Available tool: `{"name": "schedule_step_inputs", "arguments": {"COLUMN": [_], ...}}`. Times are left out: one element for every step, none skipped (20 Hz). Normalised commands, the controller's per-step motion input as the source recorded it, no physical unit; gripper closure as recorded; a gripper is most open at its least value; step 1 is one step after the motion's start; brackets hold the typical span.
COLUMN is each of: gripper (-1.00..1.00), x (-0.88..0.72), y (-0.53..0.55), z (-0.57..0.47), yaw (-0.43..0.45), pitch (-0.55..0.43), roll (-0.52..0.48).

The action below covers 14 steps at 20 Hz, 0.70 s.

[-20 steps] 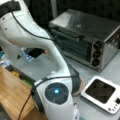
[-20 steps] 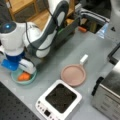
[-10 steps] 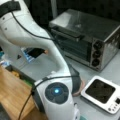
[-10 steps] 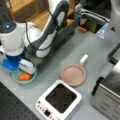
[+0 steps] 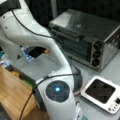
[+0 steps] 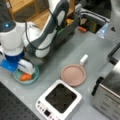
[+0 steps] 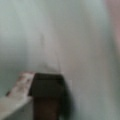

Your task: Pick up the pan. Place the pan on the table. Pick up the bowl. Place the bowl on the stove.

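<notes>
no visible change, arm [image 6: 45, 37] unmoved

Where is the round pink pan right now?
In a front view the shallow round pink pan lies on the grey table, just above the white cooktop, with the steel toaster oven on its right.

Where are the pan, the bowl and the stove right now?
pan [image 6: 73, 75]: front view, centre of its pink base.
bowl [image 6: 35, 75]: front view, teal rim on the right side.
stove [image 6: 60, 97]: front view, black glass top.

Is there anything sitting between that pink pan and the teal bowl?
No. In a front view, only bare grey table lies between the pan and the bowl. The hand is at the bowl.
</notes>
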Motion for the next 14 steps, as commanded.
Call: {"name": "schedule_step_inputs", "arguments": {"gripper": [1.0,1.0,1.0,1.0,1.0,1.0,1.0,1.0,1.0,1.0,1.0,1.0,1.0,1.0], "x": [-0.09,-0.1,-0.1,-0.1,-0.09,-0.07,-0.07,-0.06,-0.05,-0.04,-0.03,-0.04,-0.04,-0.05], "y": [0.0,0.04,0.09,0.14,0.17,0.2,0.26,0.28,0.32,0.37,0.32,0.4,0.41,0.43], "z": [0.25,0.27,0.29,0.29,0.27,0.22,0.23,0.21,0.18,0.17,0.09,0.12,0.12,0.14], "yaw": [-0.092,-0.121,-0.144,-0.168,-0.173,-0.215,-0.245,-0.246,-0.265,-0.285,-0.331,-0.403,-0.402,-0.404], "pitch": [0.091,0.106,0.115,0.115,0.106,0.106,0.101,0.087,0.08,0.072,0.066,0.081,0.077,0.077], "roll": [0.215,0.217,0.212,0.21,0.202,0.188,0.176,0.164,0.157,0.151,0.12,0.121,0.113,0.109]}}
